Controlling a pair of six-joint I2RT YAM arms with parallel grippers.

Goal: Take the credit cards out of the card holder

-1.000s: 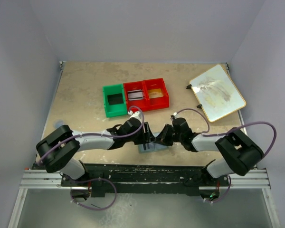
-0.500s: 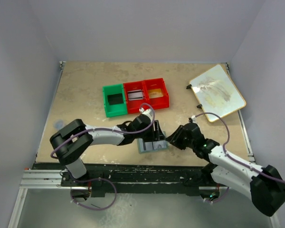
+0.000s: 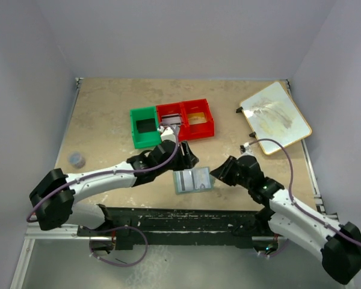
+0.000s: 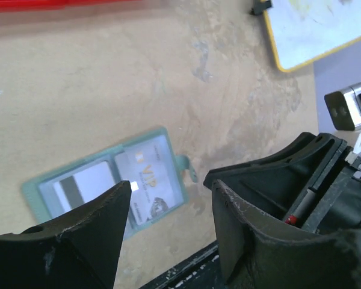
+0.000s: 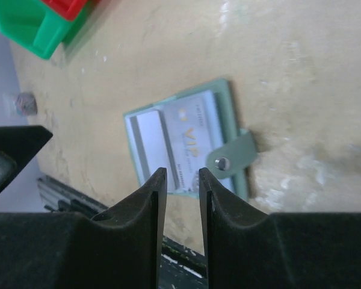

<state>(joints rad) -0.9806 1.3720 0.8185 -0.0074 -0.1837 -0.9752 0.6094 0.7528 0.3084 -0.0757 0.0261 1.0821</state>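
1. The holder (image 5: 228, 117) lies open and flat on the tabletop (image 3: 108, 108). Both cards are pocketed: the VIP card (image 5: 189, 138) on the tab (image 5: 234, 155) side and the striped card (image 5: 147, 141) on the other half.
2. The left claw (image 4: 171, 186) has its jaws wide apart and empty, just beyond the holder's far edge. The right claw (image 5: 183, 171) has its jaws narrowly apart with nothing between them, beside the holder's tab side.
3. Risk: nothing pins the holder, so a pull on a card may drag or lift it.
4. Risk: the thin cards offer little edge, so a pinch may slip.
5. Risk: both claws are close to the holder and may collide.
6. Hidden: the right fingers (image 5: 153, 198) cover the holder's near edge. Whether further cards sit behind these two cannot be told, and the left wrist view is blurred.
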